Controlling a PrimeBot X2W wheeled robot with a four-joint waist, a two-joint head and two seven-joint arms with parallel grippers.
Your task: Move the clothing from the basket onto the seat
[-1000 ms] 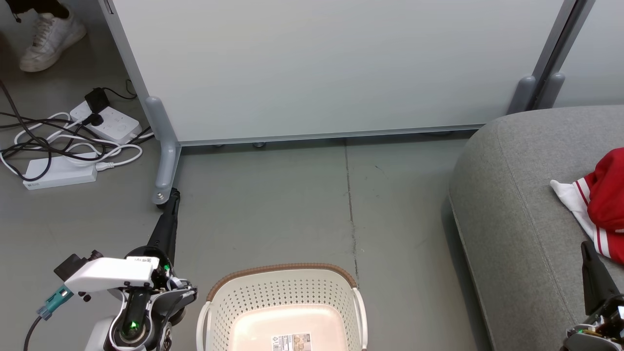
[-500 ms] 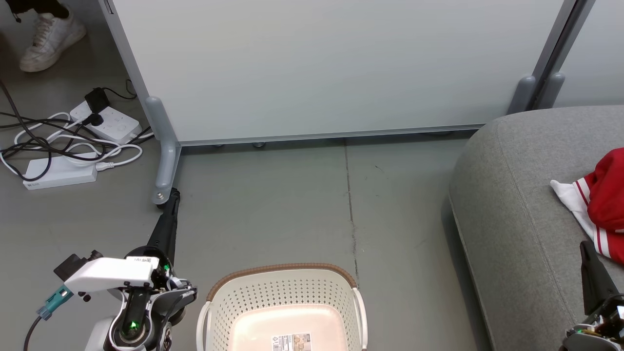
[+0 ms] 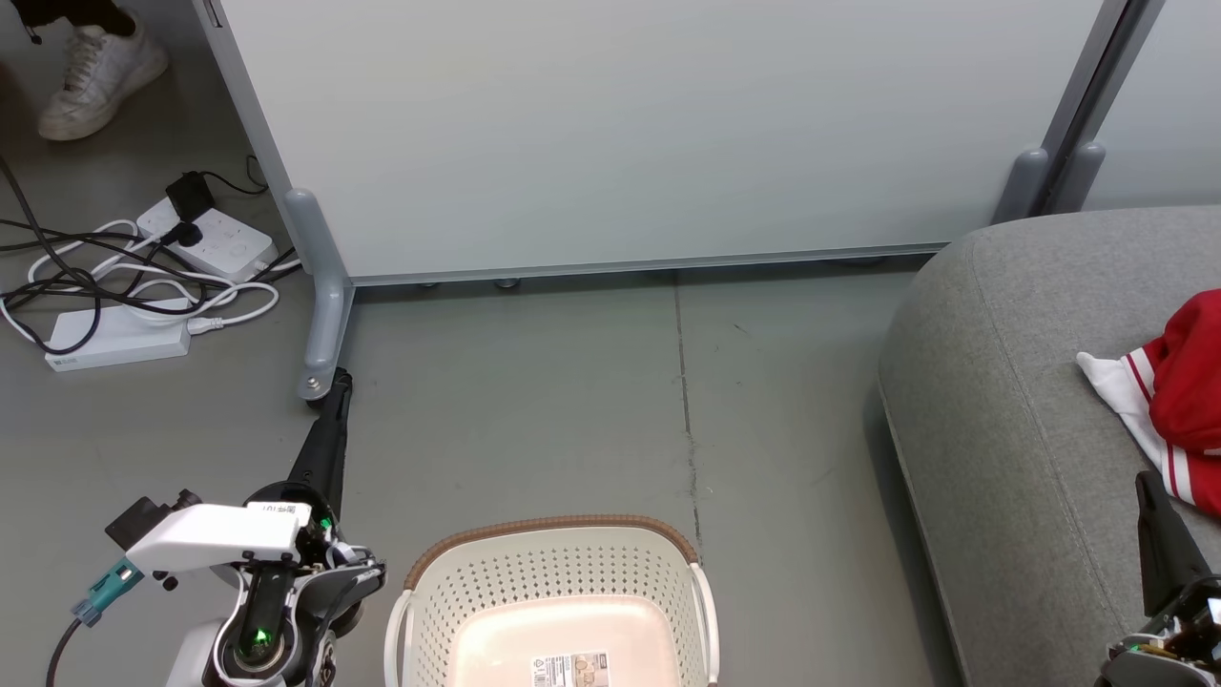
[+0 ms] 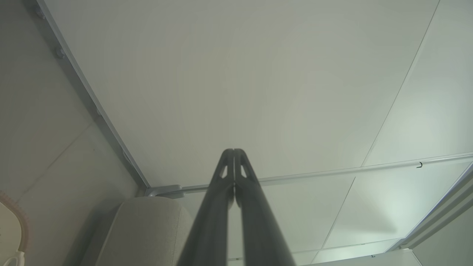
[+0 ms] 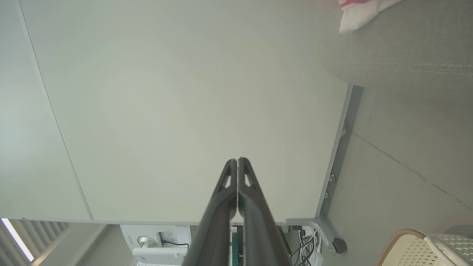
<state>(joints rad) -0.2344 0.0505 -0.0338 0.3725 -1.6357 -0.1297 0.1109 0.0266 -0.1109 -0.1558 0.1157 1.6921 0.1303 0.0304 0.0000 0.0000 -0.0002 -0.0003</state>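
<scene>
- Nearest, at the bottom middle of the head view, the basket (image 3: 553,523) is seen on the floor (image 3: 572,401). Its pale bottom is exposed, with a sticker (image 3: 570,669) stuck on it.
- To the basket's left, the left gripper (image 3: 341,382) is held level, high above the floor, apart from the basket. Its two dark fingers are pressed together, as is shown plainly in the left wrist view. Its tip is up in the air, and only seems beside the foot (image 3: 322,324) of the panel (image 3: 649,124) in the head view.
- At the lower right, the right gripper (image 3: 1146,479) is raised in front of the seat (image 3: 1011,382). In the right wrist view its fingers are seen closed tip to tip and aimed at the panel.
- The seat is set to the basket's right, apart from it, with bare floor between.
- The clothing (image 3: 1188,382) is laid on the seat's top, at the right edge of the head view and cut off by it. Red fabric with a white band and thin red-and-white stripes is shown. How many garments are heaped there cannot be told.
- In the head view the right gripper's tip is seen just below the striped edge, and contact cannot be judged there. In the right wrist view the white band is shown well away from the fingertips.
- Beyond the floor, the pale panel is stood upright across the view, up to the seat's far corner.
- Farthest left, two white power strips (image 3: 114,336) are laid on the floor among tangled cables (image 3: 57,277). A white shoe (image 3: 95,72) is seen beyond them at the top left corner.
</scene>
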